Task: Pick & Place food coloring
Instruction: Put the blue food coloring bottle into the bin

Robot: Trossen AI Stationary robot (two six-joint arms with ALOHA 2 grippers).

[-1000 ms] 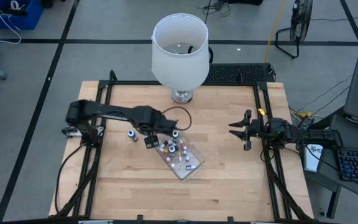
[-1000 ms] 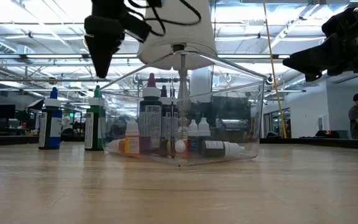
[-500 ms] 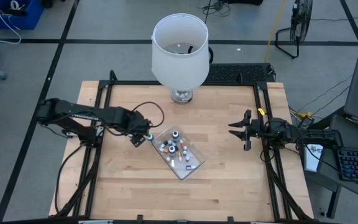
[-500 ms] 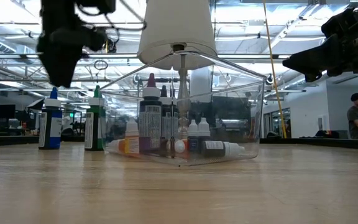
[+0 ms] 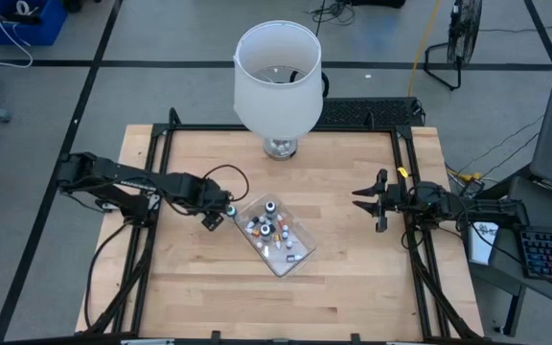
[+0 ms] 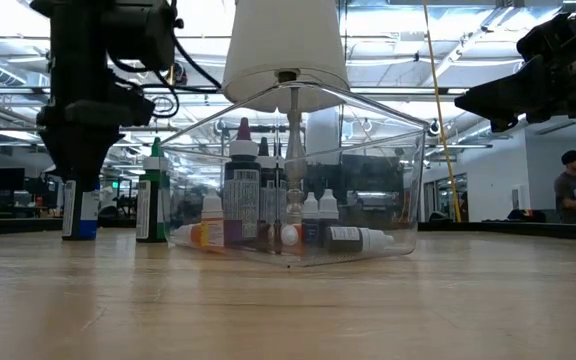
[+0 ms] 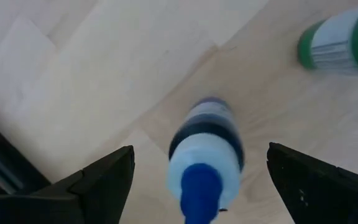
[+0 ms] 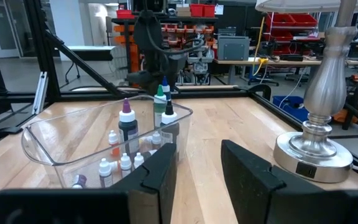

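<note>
Labels wrap several of the bottles, but none of the printing on them can be read. Farthest left on the wooden table (image 5: 353, 249), the left gripper (image 7: 194, 186) hangs right over a blue-capped food coloring bottle (image 7: 205, 163) that stands upright on the wood outside the tray; its two fingers (image 7: 98, 183) stand wide apart on either side of the bottle without touching it. In the low view that bottle (image 6: 80, 212) is partly hidden behind the dark gripper. Just beside it stands a green-capped bottle (image 6: 151, 205), also outside the tray and upright.

Next comes the clear plastic tray (image 5: 300, 251), lying at an angle near the table's middle. It holds the rest of the food coloring: a tall dark bottle with a purple cap (image 6: 243, 190) upright, several small white-capped bottles (image 6: 311, 212) upright around it, one yellowish bottle lying on its side (image 6: 200, 236) and one dark bottle with a white cap lying on its side (image 6: 353, 239). From above, white, reddish and dark caps (image 5: 268, 226) show crowded toward the tray's end nearest the left gripper.

Behind the tray stands a lamp with a big white lampshade (image 5: 276, 77) on a metal base (image 8: 312, 146).

At the table's right edge the right gripper (image 5: 370, 201) waits well apart from the tray, its fingers (image 8: 160, 174) a little apart and holding nothing.
</note>
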